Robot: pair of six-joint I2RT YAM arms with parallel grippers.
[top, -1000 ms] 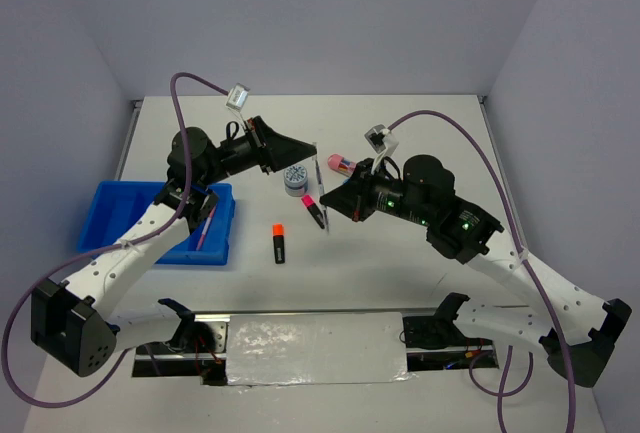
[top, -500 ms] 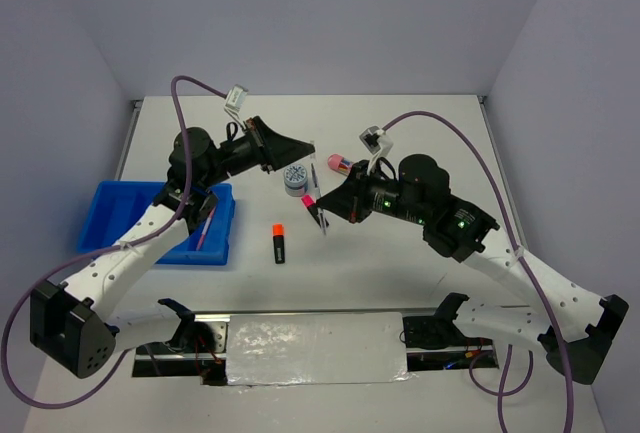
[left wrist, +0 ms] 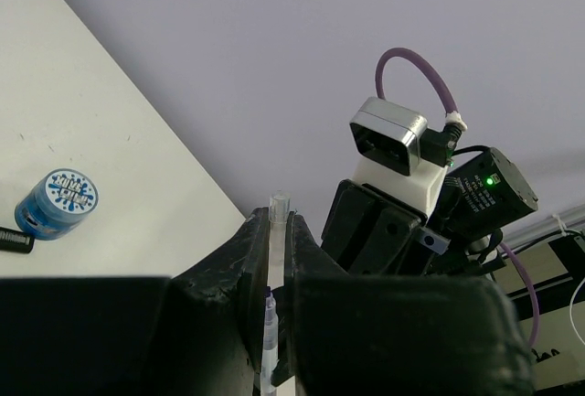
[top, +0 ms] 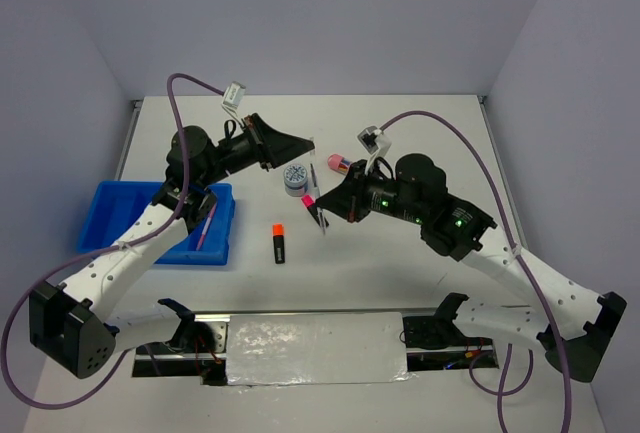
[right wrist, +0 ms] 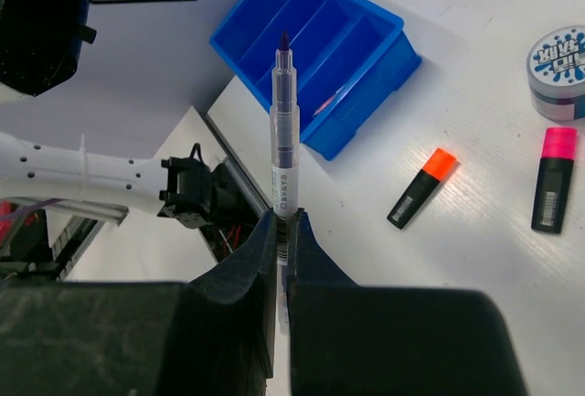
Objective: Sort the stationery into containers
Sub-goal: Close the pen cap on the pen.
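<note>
Your blue tray holds one pink pen in its right compartment. An orange highlighter, a pink highlighter and a round tub lie on the table nearby. Your right gripper pinches the grey pen between the arms. Its bare tip points straight at the clear cap, which is clamped in your left gripper.

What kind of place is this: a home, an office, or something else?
Probably a robotics lab test cell: a white table walled in by bare panels, a left arm and a right arm bolted at its near edge.
</note>
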